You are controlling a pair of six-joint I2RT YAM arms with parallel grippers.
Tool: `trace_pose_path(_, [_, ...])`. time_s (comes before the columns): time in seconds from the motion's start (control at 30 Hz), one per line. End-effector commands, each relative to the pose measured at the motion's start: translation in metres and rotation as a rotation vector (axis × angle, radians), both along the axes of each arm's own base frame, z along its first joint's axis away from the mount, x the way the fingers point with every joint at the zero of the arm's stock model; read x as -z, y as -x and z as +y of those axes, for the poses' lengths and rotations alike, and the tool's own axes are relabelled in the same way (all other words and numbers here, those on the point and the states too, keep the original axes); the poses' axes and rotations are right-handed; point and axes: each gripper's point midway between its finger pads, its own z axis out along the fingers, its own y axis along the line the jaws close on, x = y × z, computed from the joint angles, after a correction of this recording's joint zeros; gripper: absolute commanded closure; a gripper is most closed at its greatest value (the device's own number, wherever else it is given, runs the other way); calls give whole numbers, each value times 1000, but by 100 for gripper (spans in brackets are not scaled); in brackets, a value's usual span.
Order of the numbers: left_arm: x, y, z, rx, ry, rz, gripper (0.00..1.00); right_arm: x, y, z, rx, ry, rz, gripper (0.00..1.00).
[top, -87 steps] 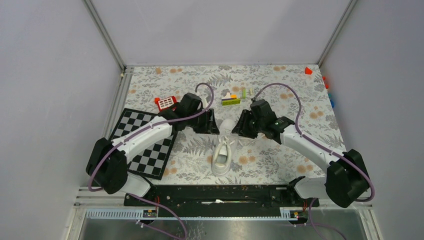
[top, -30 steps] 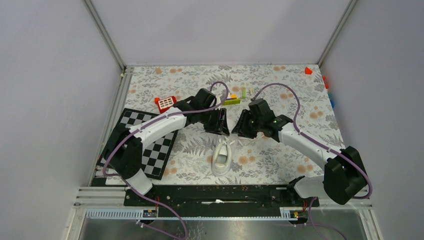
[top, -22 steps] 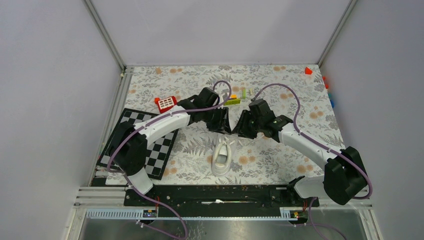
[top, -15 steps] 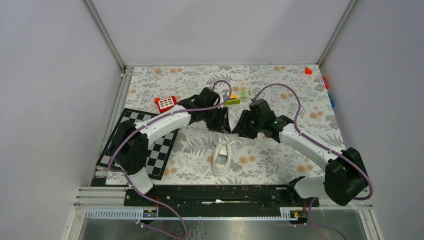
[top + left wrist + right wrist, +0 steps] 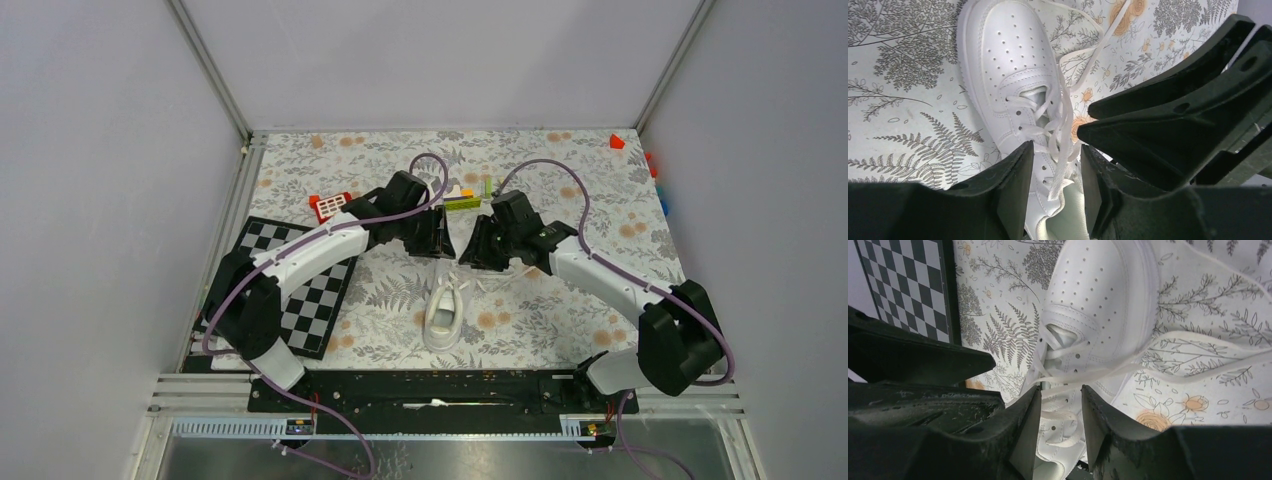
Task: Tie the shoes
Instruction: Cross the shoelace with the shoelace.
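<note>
**Sneaker** (image 5: 443, 318) — one low-top, all white; smooth leather-like upper with stitched seams and a field of small punched holes over the rounded toe; white sole; stands on its sole at the middle of the table, just in front of the two grippers, toe away from the arm bases; any writing on it is too small to tell.

**Laces** (image 5: 1064, 125) — flat white woven tape, threaded through the eyelets, untied; one loose end trails off to the right over the cloth in a long curve.

**Left gripper** (image 5: 444, 250) — matt black plastic, wedge-shaped fingers; jaws part-way apart above the lacing; a strand of lace runs under the gap; whether it touches the pads cannot be told; nothing clamped.

**Right gripper** (image 5: 470, 260) — same build, inner faces scuffed and dusty; jaws likewise part-way apart, lace crossing beneath the gap, nothing clamped; stands close beside the left gripper.

**Cloth** (image 5: 560, 190) — white, printed with grey ferns and orange flowers; lies flat across the table.

**Chessboard mat** (image 5: 300, 312) — black and white squares, black border; left of the sneaker, partly under the left arm.

**Red toy** (image 5: 331, 206) — white grid face; beyond the mat.

**Blocks** (image 5: 462, 201) — small; green, yellow, white; beyond the grippers.

**Cables** (image 5: 545, 162) — purple, looped over each arm.
</note>
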Motion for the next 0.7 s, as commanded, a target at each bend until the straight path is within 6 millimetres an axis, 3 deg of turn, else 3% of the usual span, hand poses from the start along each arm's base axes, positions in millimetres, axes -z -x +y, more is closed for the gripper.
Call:
trace_pose_path(0.0, [-14,-6,2,-14,45,-21,58,-13,-7,1,-64,41,-60,57])
trace_pose_path(0.4, [8,-7,2,-9,-5,42,61,3,2,6,-104,35,10,55])
trace_pose_path(0.67, [18,-9,16,-51,-79,36,63,1,-1,8,-98,31,10,56])
